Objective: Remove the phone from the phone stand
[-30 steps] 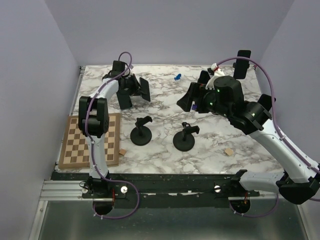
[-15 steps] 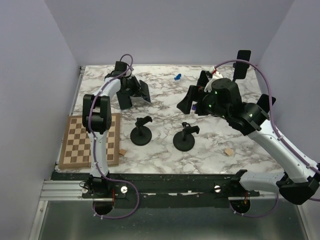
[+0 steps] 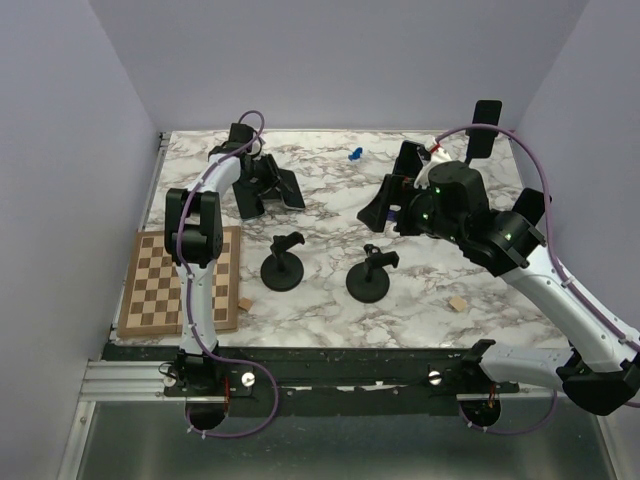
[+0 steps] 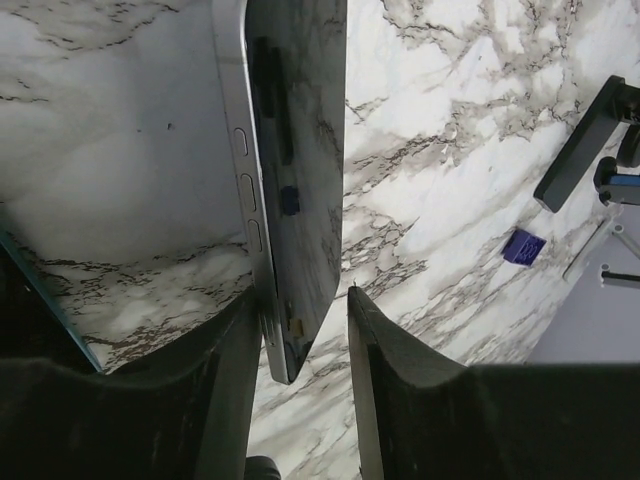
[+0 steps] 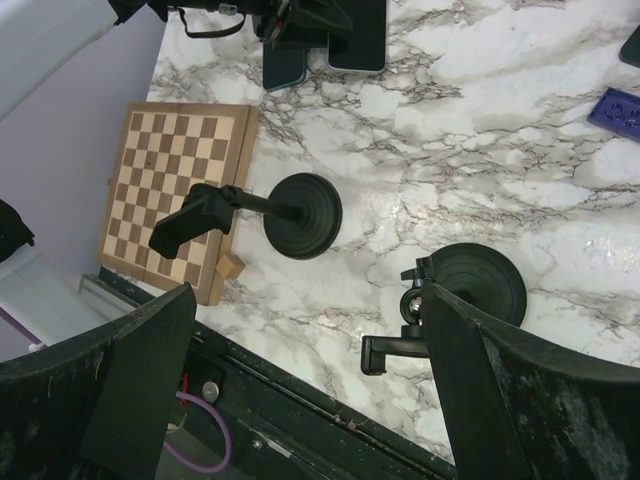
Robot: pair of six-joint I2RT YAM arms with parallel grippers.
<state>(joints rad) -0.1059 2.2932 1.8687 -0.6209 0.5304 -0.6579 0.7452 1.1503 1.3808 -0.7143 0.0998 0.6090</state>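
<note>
Two black phone stands [image 3: 282, 265] [image 3: 368, 278] stand mid-table with empty clamps; the right wrist view shows them as one stand [image 5: 290, 213] and the other stand [image 5: 470, 285]. Two dark phones [image 3: 250, 197] [image 3: 288, 186] are at the far left under my left gripper [image 3: 262, 172]. In the left wrist view a glossy phone [image 4: 295, 180] stands edge-on between the fingers of the left gripper [image 4: 303, 298]. It lies against the left finger with a gap to the right finger. My right gripper [image 5: 310, 390] hangs wide open above the stands, holding nothing.
A chessboard [image 3: 180, 280] lies at the near left with a wooden cube [image 3: 245, 303] beside it. Another cube [image 3: 457, 303] is near right. A small blue piece [image 3: 354, 154] sits at the back. A third black phone [image 3: 487, 128] stands upright at the back right.
The phone at my left gripper has tipped lower toward the table. My right arm has barely moved, still open.
</note>
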